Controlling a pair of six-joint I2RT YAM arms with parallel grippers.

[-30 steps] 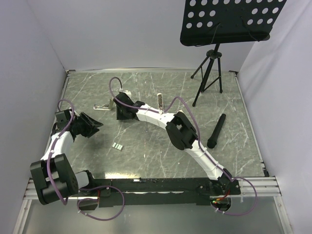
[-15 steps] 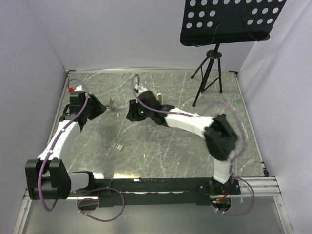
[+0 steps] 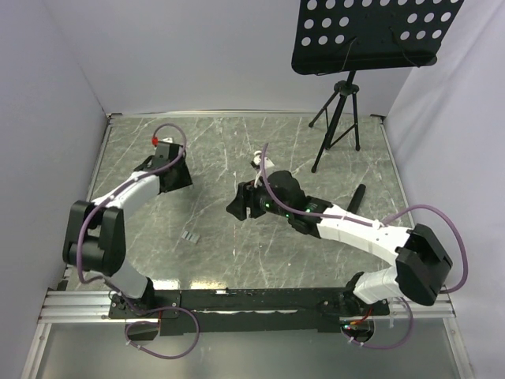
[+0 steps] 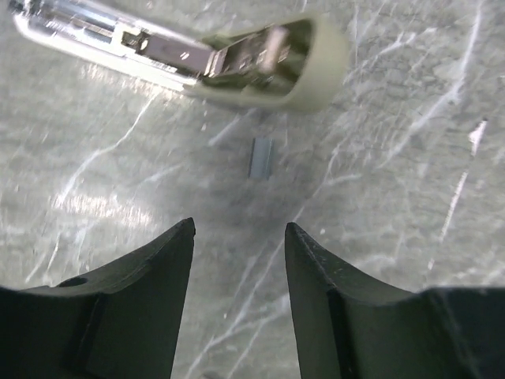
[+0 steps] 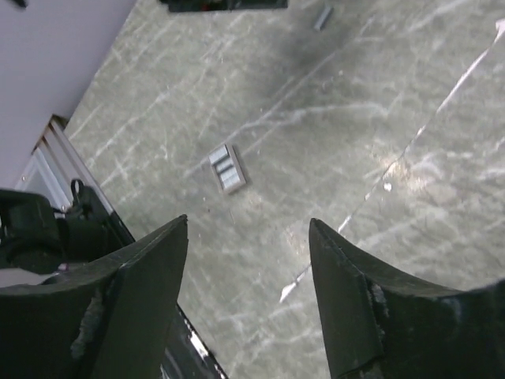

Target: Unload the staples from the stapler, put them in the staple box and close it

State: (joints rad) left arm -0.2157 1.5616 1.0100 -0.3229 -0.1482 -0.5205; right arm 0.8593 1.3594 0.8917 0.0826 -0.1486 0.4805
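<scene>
The stapler (image 4: 260, 67) lies opened on the grey marbled desk (image 3: 237, 268), at the top of the left wrist view. Its long axis runs across that view from the upper left, slanting slightly down to the right. The rounded pale end points right, and the bright metal channel runs off the left edge. A short grey staple strip (image 4: 261, 157) lies on the desk just below the pale end, apart from it.

The left jaws hang over the desk short of the stapler. They stand moderately apart with nothing between the fingers (image 4: 150, 308) and touch neither stapler nor strip. In the top view the left arm (image 3: 130, 191) reaches to the far left of the desk, and the stapler cannot be made out there.

The right jaws are spread wide and empty over the middle of the desk, their fingers (image 5: 142, 292) above bare marble. A small grey ridged block (image 5: 227, 167) lies beyond them. A black music stand (image 3: 371, 35) rises at the far right.
</scene>
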